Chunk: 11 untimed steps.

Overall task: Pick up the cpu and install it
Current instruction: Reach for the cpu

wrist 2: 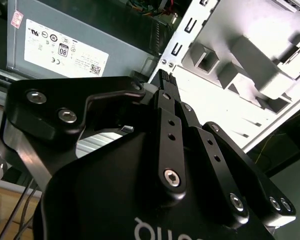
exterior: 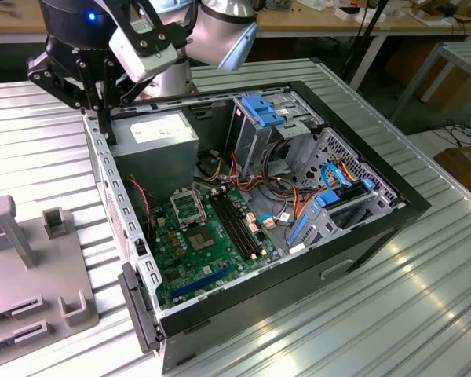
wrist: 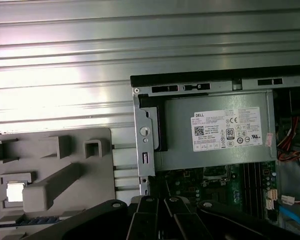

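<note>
Black gripper (wrist 2: 163, 75) linkage sits closest to the lens in both wrist views, and its fingers (wrist 2: 165, 107) are pressed together with nothing seen between them. From the room, the gripper hangs over the rim of the open computer case (exterior: 408, 206), just beside the power supply (wrist: 215, 130). The cpu (wrist: 15, 192) lies flat in a square pocket of the grey fixture (wrist: 55, 150), which stands on the ribbed metal table (wrist: 140, 40) outside the case, well apart from the fingertips. It reads as a bright, glaring square. On the green motherboard (exterior: 196, 251) the black socket (exterior: 190, 206) appears unfilled. Assessment: the chip should be very light and rigid. Its polished metal top is likely slippery under a pad, and its underside contacts are fragile and intolerant of tilt or scraping. The sound hold is across two opposite side edges, kept level, with modest squeeze. The pocket walls may leave little room for fingertips.
</note>
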Tool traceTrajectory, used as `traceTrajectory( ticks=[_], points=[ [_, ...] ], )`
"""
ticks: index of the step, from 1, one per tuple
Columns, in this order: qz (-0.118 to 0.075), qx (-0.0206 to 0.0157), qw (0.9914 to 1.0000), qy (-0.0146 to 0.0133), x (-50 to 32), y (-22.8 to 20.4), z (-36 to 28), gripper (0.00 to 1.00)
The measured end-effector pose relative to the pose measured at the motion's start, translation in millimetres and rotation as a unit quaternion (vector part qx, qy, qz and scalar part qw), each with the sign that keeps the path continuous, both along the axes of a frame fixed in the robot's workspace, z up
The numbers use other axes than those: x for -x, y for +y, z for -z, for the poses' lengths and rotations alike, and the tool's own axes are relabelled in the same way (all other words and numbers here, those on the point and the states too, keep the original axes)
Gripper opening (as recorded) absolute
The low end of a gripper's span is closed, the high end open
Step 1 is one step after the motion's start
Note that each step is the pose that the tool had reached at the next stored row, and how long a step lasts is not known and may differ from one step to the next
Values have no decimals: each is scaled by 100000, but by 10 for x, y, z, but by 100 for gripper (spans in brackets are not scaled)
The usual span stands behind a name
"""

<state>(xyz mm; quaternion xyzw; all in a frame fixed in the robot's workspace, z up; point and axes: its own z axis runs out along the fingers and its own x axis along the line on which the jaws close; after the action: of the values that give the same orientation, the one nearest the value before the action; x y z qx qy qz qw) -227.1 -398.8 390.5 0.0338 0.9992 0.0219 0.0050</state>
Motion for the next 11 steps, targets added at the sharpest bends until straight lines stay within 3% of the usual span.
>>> traceTrajectory(
  ticks=[11],
  points=[
    [-32, 2, 100000, 109, 134, 0, 2, 11]
  ],
)
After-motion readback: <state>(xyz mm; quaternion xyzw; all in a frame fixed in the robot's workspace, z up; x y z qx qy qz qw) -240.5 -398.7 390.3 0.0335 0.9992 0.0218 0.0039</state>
